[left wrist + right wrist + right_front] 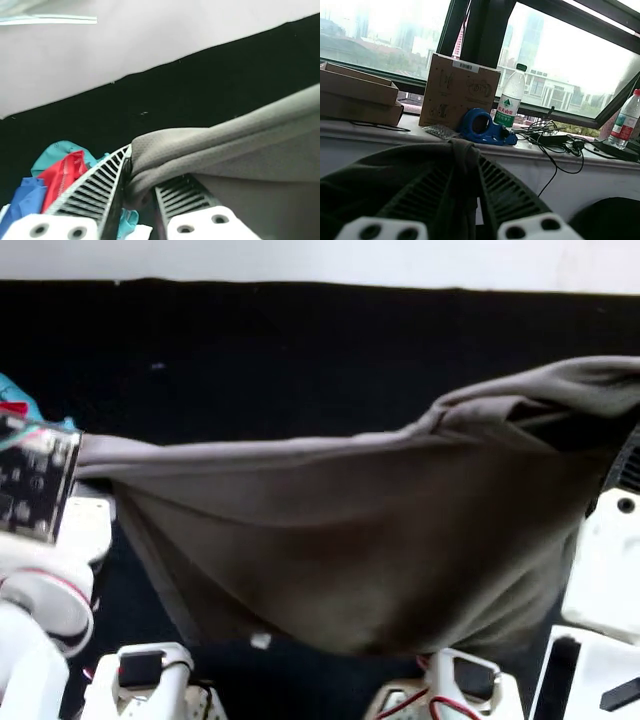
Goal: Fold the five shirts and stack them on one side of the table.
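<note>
A grey shirt [350,540] hangs stretched in the air across the black table [300,360], held up at both ends. My left gripper [140,175] is shut on one bunched corner of the grey shirt [225,145]; in the high view that arm [40,490] is at the left edge. My right gripper [470,165] is shut on the other corner of the grey shirt [380,175], raised high at the right side. A heap of teal, red and blue shirts [55,175] lies on the table beyond the left gripper, its teal edge [15,400] at the far left.
The arm bases [150,680] stand along the near edge under the hanging cloth. Behind the table is a white surface [125,40]. The right wrist view faces a windowsill with a cardboard box [457,90], bottles [510,102] and cables.
</note>
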Robot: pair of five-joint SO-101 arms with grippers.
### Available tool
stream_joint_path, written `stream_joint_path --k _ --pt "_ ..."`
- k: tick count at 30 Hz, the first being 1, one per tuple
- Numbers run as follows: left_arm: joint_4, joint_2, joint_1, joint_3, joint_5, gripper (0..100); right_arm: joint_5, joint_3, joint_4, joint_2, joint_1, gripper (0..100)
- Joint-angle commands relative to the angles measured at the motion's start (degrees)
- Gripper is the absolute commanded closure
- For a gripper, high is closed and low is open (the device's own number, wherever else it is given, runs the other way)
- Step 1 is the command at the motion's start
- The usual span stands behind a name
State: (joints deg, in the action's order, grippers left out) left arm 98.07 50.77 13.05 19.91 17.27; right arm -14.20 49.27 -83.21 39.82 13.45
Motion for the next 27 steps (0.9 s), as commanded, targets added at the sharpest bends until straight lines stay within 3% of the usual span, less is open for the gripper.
stream_joint_path --k 1,17,22,27 --pt "-0.4 2.9 0.7 1.2 -0.3 99 -0.2 1.1 -1.0 0.5 0.7 99.3" --pt "-0.1 6.1 0.7 -2.2 -0.3 99 -0.1 -0.1 -0.8 2.1 0.7 99.3" --pt "-5.0 -0.7 0.7 -13.3 -0.3 99 0.0 -7.7 1.3 -4.3 0.3 99.3" --pt "-13.5 -12.8 0.4 -14.9 -0.3 99 -0.3 -16.6 11.0 -11.6 -2.4 99.3"
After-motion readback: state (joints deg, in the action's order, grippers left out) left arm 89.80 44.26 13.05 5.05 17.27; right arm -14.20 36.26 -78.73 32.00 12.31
